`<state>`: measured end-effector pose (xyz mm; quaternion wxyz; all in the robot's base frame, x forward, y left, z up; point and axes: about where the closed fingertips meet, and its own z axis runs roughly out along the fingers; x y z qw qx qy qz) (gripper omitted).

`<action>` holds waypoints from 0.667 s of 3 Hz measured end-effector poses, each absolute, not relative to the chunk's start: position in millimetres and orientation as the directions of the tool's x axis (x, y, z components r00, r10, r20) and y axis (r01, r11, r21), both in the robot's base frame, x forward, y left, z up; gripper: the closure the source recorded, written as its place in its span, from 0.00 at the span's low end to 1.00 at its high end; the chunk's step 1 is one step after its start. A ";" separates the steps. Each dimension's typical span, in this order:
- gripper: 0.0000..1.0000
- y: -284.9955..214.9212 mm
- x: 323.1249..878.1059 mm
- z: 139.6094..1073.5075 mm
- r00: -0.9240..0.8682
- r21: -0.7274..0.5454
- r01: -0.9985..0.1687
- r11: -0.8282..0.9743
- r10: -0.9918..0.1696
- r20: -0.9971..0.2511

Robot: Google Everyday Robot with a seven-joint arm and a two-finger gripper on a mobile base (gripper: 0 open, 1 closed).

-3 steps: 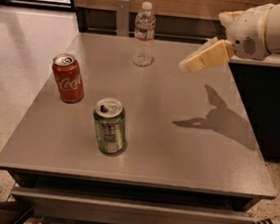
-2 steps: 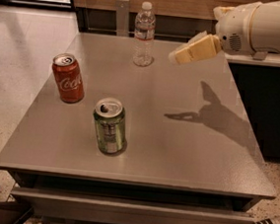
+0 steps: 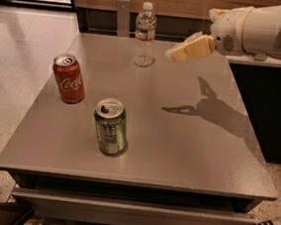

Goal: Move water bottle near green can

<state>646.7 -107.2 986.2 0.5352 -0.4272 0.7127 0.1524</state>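
While the water bottle (image 3: 145,35) is standing upright at the far edge of the table (image 3: 186,154), well apart from the green can (image 3: 110,126), we are judging the task as barely begun. The bottle is sitting a little left of the table's middle line, with its white cap on. The green can is standing upright much nearer to us and slightly further left, with bare tabletop between the two. A red can (image 3: 68,78) is standing to the left, between them in depth, and it is playing no part in this job.

We are holding the gripper (image 3: 184,50) in the air just to the right of the bottle, at about the height of its upper body. It is apart from the bottle, with a clear gap showing. We are seeing nothing carried in it, and it is set wide open. The arm (image 3: 253,28) is reaching in from the right, and its shadow (image 3: 205,108) is falling on the tabletop to the right of centre.

As we are reading it, only the approach is under way. The grasp, the lift, the carry toward the near left and the setting down beside the green can are all waiting to be done.
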 end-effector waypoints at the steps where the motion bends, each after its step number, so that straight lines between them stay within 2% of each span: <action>1: 0.00 -88.4 699.4 964.0 -0.045 -0.193 -0.771 0.606 -0.354 -0.934; 2: 0.00 -71.0 747.1 942.6 -0.011 -0.141 -0.767 0.626 -0.232 -0.973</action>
